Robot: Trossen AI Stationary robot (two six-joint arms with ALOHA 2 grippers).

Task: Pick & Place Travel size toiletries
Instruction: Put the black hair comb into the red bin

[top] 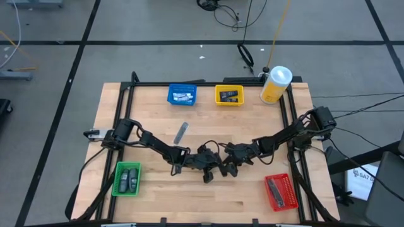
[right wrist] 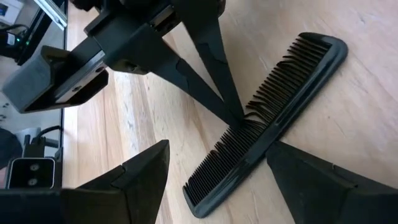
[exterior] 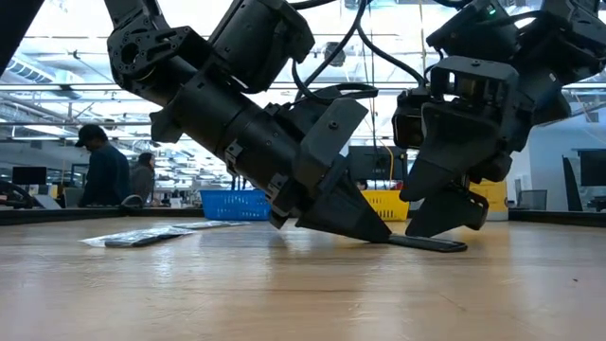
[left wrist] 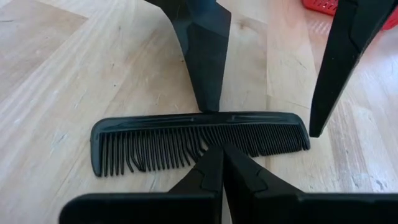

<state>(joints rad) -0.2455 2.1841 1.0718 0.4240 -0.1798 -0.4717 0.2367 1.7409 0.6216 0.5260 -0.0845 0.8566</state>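
Low view sets pale wood grain of the bench (exterior: 284, 294) nearest the lens, and on it a black comb (exterior: 426, 243) lies flat with both arms stooped over it. The left pincer (left wrist: 221, 163) has its fingers pressed together, tips touching the comb's teeth side; the right pincer (right wrist: 217, 168) stands spread wide, one finger (right wrist: 323, 180) on each side of the comb's spine. Farther across the boards a grey sachet (exterior: 142, 238) lies alone. High view shows bins near the bench corners: a green bin (top: 127, 179) and a red bin (top: 280, 192) on the near side, each with dark items, then a blue bin (top: 182, 94) and a yellow bin (top: 229, 95) beside a big yellow bottle (top: 275, 84). Beyond the bench edge two people (exterior: 104, 175) stand in a bright, open hall.
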